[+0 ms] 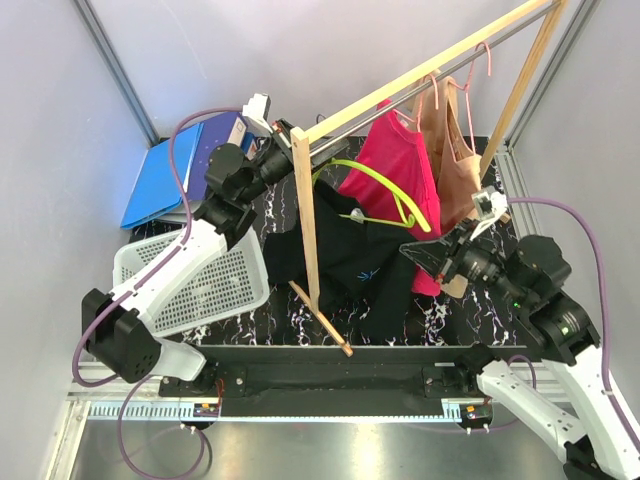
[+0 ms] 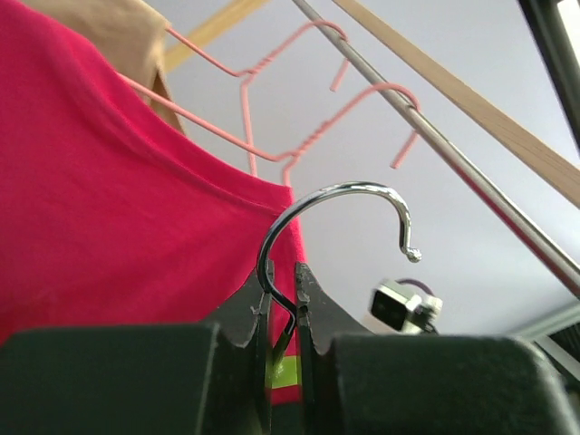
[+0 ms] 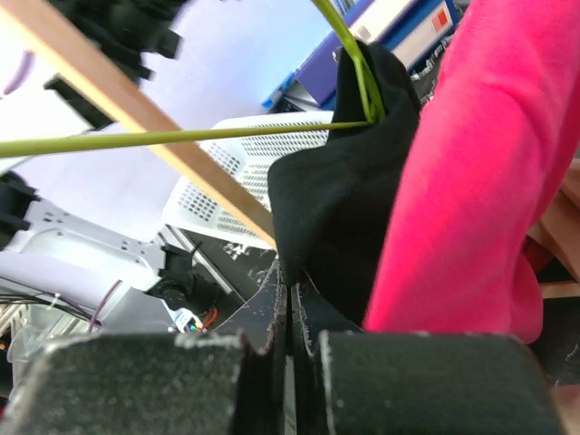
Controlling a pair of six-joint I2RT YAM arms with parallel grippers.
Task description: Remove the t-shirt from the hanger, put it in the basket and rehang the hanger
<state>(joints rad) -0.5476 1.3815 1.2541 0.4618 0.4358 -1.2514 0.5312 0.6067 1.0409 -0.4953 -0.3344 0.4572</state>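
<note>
A black t-shirt (image 1: 350, 255) droops from a lime-green hanger (image 1: 385, 190) below the rack, and one green arm of the hanger is bare. My left gripper (image 1: 285, 150) is shut on the neck of the hanger's metal hook (image 2: 344, 195). That hook curves up clear of the metal rod (image 2: 471, 177). From the left wrist view, my left gripper (image 2: 281, 272) pinches the wire between its jaws. My right gripper (image 1: 415, 255) is shut on an edge of the black t-shirt (image 3: 344, 190), just under the green hanger (image 3: 181, 138). Its own view puts my right gripper (image 3: 290, 276) near the cloth's upper edge.
A red t-shirt (image 1: 395, 165) and a tan top (image 1: 450, 150) hang on pink wire hangers (image 2: 263, 136) from the wooden rack (image 1: 420, 75). The rack's upright post (image 1: 308, 220) stands by the black shirt. A white basket (image 1: 200, 275) and blue folders (image 1: 165, 180) sit at left.
</note>
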